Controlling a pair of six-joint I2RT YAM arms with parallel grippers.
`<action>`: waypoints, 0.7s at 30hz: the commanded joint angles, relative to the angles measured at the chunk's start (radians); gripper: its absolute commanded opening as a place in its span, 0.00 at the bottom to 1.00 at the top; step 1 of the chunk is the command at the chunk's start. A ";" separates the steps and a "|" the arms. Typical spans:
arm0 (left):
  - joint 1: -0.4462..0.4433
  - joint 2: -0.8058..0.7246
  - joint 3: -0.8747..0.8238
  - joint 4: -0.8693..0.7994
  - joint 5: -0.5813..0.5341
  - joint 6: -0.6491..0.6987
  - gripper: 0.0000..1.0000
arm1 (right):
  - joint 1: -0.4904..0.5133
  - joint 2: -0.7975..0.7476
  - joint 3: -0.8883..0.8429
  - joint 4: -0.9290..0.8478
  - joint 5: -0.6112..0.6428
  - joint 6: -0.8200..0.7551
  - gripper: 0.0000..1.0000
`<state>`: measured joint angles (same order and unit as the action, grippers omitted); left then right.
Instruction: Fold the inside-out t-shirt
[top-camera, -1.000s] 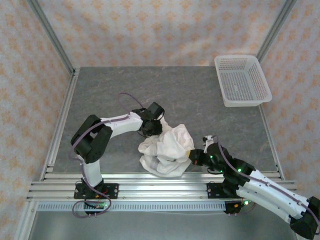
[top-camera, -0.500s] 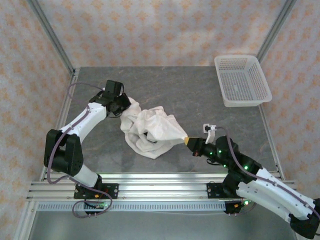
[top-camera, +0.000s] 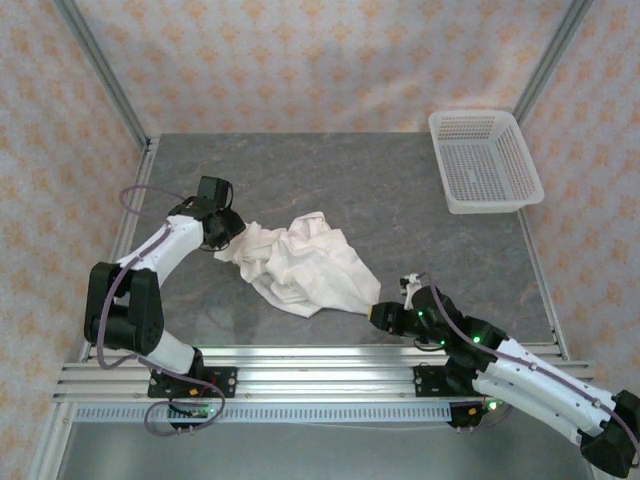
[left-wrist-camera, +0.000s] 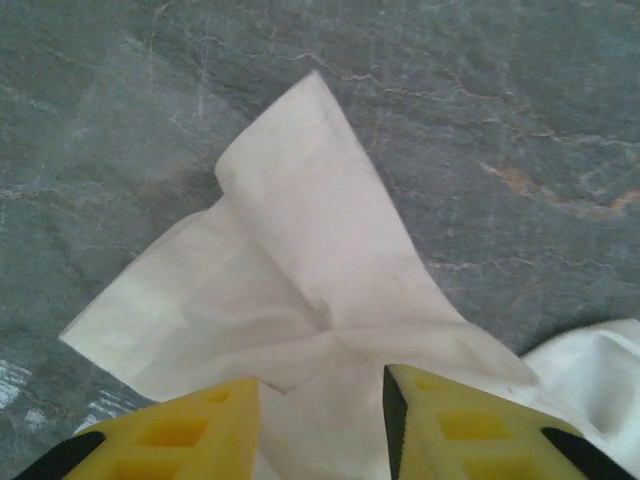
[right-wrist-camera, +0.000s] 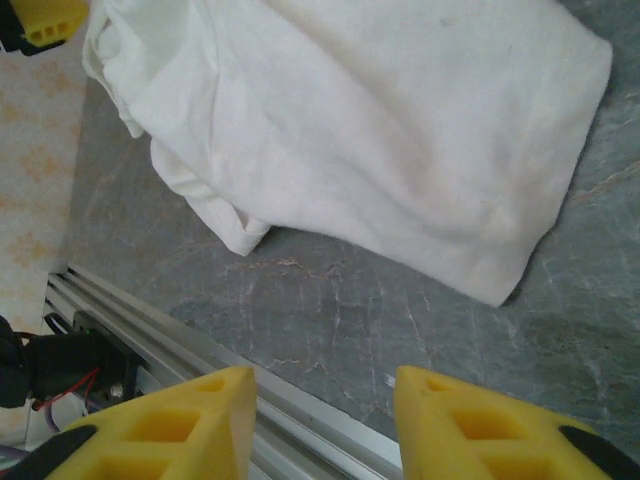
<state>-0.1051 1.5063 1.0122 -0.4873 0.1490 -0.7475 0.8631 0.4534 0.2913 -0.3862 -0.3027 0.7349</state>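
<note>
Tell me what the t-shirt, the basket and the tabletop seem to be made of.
T-shirt: soft matte white cloth, probably cotton knit; it creases and slumps in folds. Basket: rigid white plastic, by its moulded mesh of holes. Tabletop: grey, pale-veined stone look; possibly printed laminate or mat.

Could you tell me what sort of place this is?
Most likely a robotics lab test cell, not a home: a grey table fenced by aluminium rails, wallpaper-patterned backdrop panels, and a white t-shirt and mesh basket laid out as props.
</note>
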 joint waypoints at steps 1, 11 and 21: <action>-0.002 -0.078 0.010 -0.030 -0.023 0.025 0.42 | 0.007 -0.028 0.114 -0.108 0.112 -0.081 0.42; -0.029 -0.216 -0.060 -0.030 0.006 0.045 0.43 | 0.010 0.488 0.266 -0.124 0.283 -0.401 0.45; -0.064 -0.201 -0.086 -0.017 0.025 0.042 0.43 | 0.003 0.826 0.330 -0.001 0.240 -0.427 0.51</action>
<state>-0.1608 1.2995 0.9264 -0.4904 0.1726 -0.7246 0.8650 1.2438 0.5953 -0.4343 -0.0776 0.3447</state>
